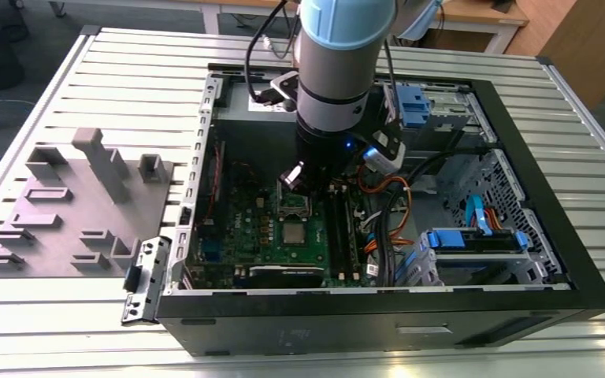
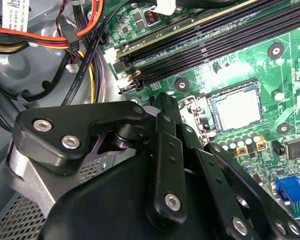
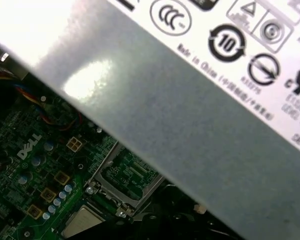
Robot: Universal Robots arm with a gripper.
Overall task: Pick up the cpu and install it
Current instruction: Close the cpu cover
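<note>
The cpu (image 1: 298,234) is a small pale silver square lying flat in its socket on the green motherboard (image 1: 250,224) inside the open computer case. It also shows in both wrist views as the cpu (image 2: 238,107) (image 3: 82,221). The shiny socket frame (image 1: 294,206) (image 3: 121,175) stands flipped open just beyond it. My gripper (image 1: 305,186) hangs low inside the case over that open frame, a little behind the cpu. Its black link arms (image 2: 165,165) fill the foreground of the second wrist view. Nothing is visibly held.
A grey box with a white label (image 3: 200,115) sits close beside the socket. Black memory slots (image 2: 215,45) and orange and yellow cables (image 2: 85,30) run alongside. Blue drive cages (image 1: 471,240) stand at the exterior view's right. A grey fixture block (image 1: 82,205) lies outside the case at that view's left.
</note>
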